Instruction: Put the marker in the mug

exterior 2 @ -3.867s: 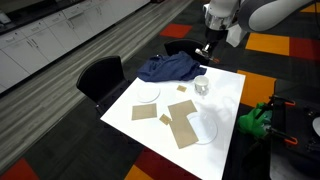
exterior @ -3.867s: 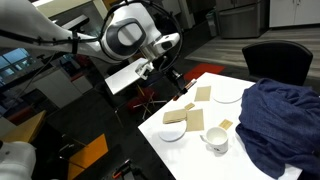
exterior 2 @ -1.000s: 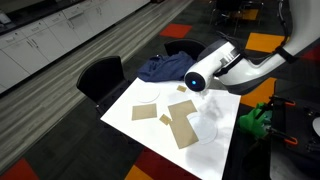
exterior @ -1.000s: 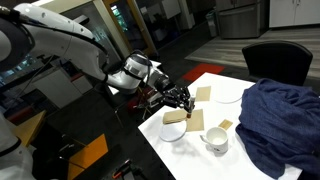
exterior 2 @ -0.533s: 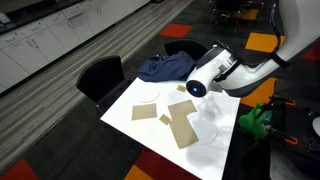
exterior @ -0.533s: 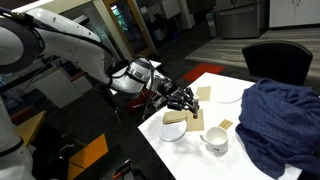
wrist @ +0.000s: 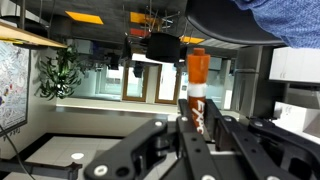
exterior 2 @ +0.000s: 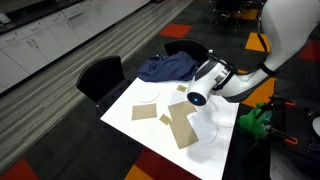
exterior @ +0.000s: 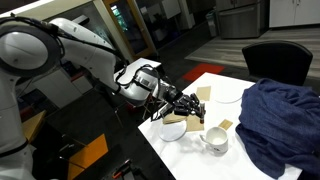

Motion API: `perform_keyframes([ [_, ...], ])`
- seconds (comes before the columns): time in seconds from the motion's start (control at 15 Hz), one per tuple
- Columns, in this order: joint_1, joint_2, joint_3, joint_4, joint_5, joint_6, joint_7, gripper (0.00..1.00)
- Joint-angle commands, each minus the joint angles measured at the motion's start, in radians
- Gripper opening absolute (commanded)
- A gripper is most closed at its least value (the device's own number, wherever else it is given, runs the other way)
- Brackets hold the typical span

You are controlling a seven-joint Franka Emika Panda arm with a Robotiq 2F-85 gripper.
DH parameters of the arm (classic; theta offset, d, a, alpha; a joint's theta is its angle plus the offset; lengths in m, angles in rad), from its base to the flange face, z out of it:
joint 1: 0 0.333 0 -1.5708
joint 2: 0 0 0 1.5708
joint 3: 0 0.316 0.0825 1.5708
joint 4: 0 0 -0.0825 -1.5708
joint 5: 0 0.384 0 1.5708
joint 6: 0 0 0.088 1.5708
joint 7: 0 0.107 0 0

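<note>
Gripper (exterior: 190, 108): well above the table (exterior: 200, 165), near the plate (exterior: 170, 133).
Mug (exterior: 215, 140): upright, just beside the plate.
Cloth (exterior: 275, 115): blue, heaped nearby.

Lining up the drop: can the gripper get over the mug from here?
Likely yes: the gripper, holding the marker, hangs just short of the mug, whose mouth is open with nothing between.
</note>
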Motion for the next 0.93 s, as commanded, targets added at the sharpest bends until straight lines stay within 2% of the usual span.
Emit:
perform_keyframes([
  [0.0, -0.005, 0.064, -0.005, 0.052, -0.038, -0.015, 0.016, 0.05],
  [0.87, -0.017, 0.275, -0.037, 0.204, -0.056, -0.015, 0.000, 0.05],
])
